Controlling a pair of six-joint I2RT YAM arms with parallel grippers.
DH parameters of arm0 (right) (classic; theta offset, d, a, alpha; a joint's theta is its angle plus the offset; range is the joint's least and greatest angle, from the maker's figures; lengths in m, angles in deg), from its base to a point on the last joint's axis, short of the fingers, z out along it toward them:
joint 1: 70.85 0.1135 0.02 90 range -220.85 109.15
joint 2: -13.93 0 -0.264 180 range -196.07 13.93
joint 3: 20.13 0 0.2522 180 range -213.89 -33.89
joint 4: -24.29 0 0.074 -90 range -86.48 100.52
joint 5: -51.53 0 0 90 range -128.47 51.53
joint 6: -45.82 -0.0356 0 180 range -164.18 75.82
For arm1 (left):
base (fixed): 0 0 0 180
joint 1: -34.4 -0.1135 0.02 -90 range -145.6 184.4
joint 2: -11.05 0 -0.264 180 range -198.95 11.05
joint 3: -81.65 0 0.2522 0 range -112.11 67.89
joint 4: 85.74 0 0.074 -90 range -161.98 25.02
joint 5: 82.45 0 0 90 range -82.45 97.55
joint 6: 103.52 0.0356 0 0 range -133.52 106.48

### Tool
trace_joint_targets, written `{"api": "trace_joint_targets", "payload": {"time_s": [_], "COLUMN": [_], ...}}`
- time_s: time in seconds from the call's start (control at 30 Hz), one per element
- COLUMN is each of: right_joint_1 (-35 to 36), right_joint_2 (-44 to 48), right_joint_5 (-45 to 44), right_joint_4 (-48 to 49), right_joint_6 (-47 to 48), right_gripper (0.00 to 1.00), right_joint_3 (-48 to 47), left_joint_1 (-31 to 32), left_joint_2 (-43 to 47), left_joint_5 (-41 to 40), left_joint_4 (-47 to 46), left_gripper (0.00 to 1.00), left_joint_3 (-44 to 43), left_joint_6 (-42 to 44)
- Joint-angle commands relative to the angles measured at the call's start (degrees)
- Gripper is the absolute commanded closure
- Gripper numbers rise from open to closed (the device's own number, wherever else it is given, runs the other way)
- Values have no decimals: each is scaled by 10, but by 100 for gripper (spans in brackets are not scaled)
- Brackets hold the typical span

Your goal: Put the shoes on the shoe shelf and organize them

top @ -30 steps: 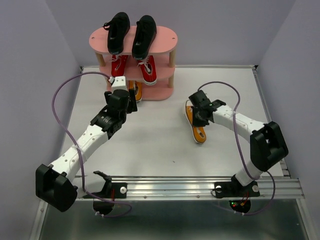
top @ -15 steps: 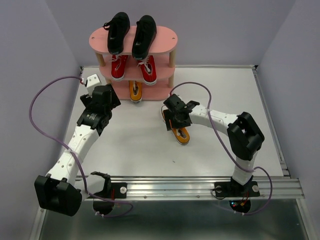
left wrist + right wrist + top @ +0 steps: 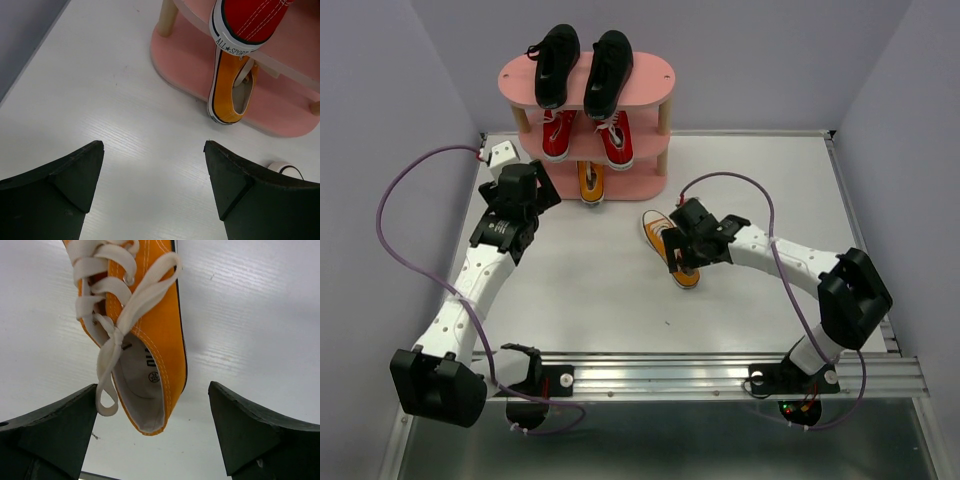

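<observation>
The pink shoe shelf (image 3: 650, 78) stands at the back. Two black shoes (image 3: 556, 64) sit on its top tier and two red shoes (image 3: 617, 141) on the middle tier. One orange shoe (image 3: 590, 184) (image 3: 227, 95) lies on the bottom tier, heel outward. The other orange shoe (image 3: 663, 238) (image 3: 155, 315) rests on the table in front of the shelf's right end, toe toward it. My right gripper (image 3: 685, 250) (image 3: 152, 386) is open, its fingers either side of that shoe's heel without touching it. My left gripper (image 3: 535, 190) (image 3: 154, 147) is open and empty, left of the shelf's base.
The white table (image 3: 620, 300) is walled by grey panels on three sides. A metal rail (image 3: 720, 375) carrying both arm bases runs along the near edge. Purple cables loop over each arm.
The right gripper carried the orange shoe left toward the shelf, set it on the table and opened. The left arm drew back from the shelf's bottom tier to the left.
</observation>
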Motion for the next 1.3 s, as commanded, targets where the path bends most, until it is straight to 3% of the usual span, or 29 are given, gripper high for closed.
{"api": "trace_joint_targets", "payload": {"time_s": [0.0, 0.27, 0.43, 0.57, 0.6, 0.67, 1.0, 1.27], "right_joint_1": [6, 6, 6, 6, 6, 11, 16, 16], "right_joint_2": [20, -4, -14, -15, -14, -11, 20, -25], "right_joint_5": [13, 47, 53, 60, 60, 55, -20, -27], "right_joint_4": [19, 51, 57, 57, 57, 54, 48, 42], "right_joint_6": [1, 10, 9, 8, 8, 1, -35, -61], "right_gripper": [8, 31, 56, 70, 83, 98, 99, 99], "right_joint_3": [30, 32, 34, 34, 32, 30, -42, -134], "left_joint_1": [-1, -2, -1, -1, -1, -1, -1, -1], "left_joint_2": [1, -1, -2, -5, -7, -9, -4, 7], "left_joint_5": [10, 29, 31, 31, 32, 32, 26, 22], "left_joint_4": [-10, -13, -15, -20, -21, -21, -14, -10], "left_gripper": [7, 7, 7, 7, 7, 7, 7, 7], "left_joint_3": [-12, -5, -1, -1, -2, -5, -28, -26], "left_joint_6": [-4, -9, -11, -9, -9, -8, 2, 6]}}
